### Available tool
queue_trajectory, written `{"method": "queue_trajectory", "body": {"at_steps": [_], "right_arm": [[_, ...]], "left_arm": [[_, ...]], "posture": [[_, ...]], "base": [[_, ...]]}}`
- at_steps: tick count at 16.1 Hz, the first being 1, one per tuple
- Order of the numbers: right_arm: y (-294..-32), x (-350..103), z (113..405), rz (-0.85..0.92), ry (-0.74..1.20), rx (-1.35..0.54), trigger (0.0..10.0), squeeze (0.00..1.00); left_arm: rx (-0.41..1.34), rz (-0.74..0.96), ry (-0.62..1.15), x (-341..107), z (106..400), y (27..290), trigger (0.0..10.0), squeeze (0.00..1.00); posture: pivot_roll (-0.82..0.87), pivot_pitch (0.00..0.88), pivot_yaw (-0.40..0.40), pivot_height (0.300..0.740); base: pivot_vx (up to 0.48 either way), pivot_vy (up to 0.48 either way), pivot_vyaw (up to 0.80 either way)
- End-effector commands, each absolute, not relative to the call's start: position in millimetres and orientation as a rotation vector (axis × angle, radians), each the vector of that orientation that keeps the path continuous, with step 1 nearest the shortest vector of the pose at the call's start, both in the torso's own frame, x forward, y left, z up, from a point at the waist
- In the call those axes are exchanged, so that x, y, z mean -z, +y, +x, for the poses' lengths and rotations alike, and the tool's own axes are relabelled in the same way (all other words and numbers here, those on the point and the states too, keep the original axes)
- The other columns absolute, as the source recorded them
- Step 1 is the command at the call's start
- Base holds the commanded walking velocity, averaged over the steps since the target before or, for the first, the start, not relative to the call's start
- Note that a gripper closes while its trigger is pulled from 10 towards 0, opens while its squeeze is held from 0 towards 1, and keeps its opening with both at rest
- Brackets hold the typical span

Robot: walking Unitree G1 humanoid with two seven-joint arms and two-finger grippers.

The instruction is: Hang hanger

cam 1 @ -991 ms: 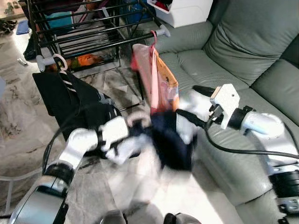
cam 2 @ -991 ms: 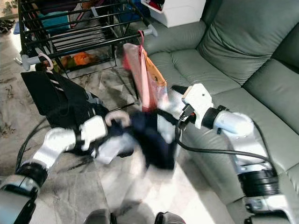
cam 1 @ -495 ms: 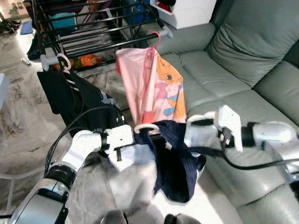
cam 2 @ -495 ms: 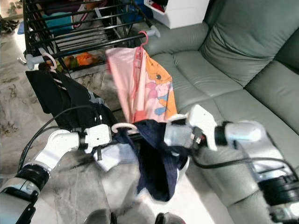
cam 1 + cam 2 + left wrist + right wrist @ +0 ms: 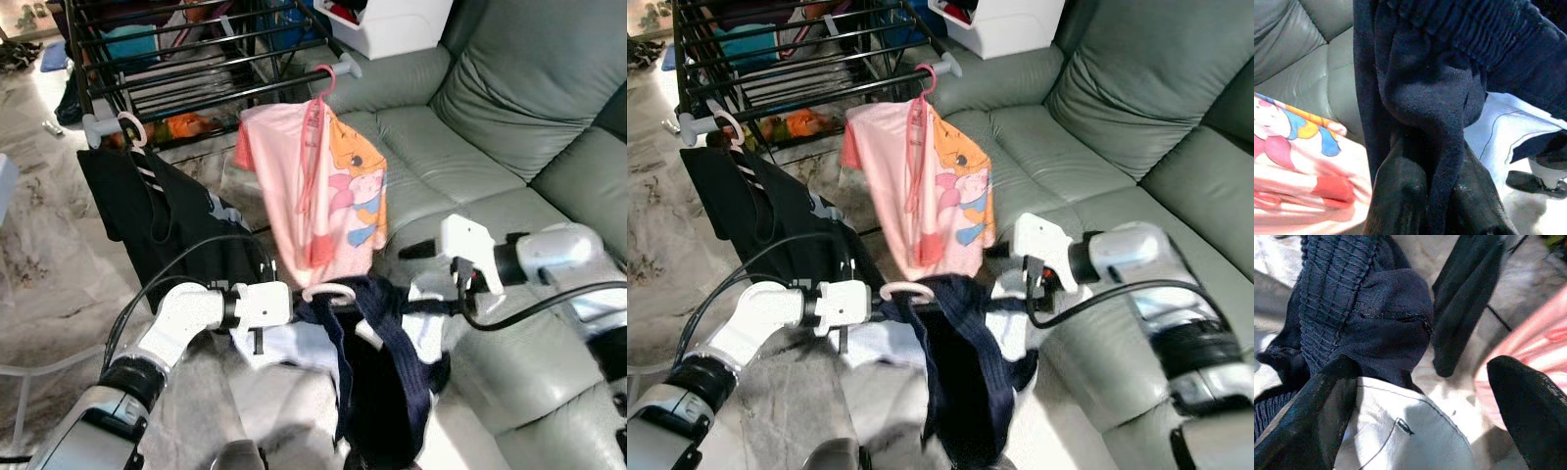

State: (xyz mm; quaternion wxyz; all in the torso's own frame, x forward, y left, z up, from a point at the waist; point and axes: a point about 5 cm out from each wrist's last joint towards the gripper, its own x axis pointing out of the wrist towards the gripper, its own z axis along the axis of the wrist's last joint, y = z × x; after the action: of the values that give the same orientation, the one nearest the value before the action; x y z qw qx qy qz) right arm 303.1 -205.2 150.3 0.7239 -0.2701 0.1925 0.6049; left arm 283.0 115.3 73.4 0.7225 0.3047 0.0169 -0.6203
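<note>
**White hanger with navy garment, off the rack**

The white hanger point(image 5: 329, 292) lies roughly level at about 6 o'clock of the scene, hook uppermost. A navy ribbed garment point(image 5: 384, 392) and white cloth point(image 5: 289, 345) drape down from it.

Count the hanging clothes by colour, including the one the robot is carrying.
Pink cartoon-print shirt on pink hanger: 1
Black garment on white hanger: 1
Navy and white garment on white hanger, held by left hand: 1
Total: 3
</note>
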Motion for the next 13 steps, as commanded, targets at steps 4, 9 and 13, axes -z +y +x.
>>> {"method": "queue_trajectory", "body": {"at_steps": [4,9,13], "right_arm": [[-195,-139,307,-0.59,0.51,-1.47,9.7,0.0],[-174,-120,310,-0.614,0.547,-1.55,8.5,0.0],[-165,-109,315,-0.634,0.589,-1.574,0.0,0.0]], "left_arm": [[1.418,0.703,-0.029,-83,283,101,0.0,0.0],[1.436,0.696,-0.058,-86,283,89,0.0,0.0],[1.438,0.692,-0.065,-86,283,83,0.0,0.0]], "posture": [[-0.06,0.019,0.025,0.74],[-0.06,0.025,0.002,0.74],[-0.06,0.027,-0.012,0.74]], "base": [[0.0,0.0,0.0],[0.0,0.0,0.0],[0.0,0.0,0.0]]}}
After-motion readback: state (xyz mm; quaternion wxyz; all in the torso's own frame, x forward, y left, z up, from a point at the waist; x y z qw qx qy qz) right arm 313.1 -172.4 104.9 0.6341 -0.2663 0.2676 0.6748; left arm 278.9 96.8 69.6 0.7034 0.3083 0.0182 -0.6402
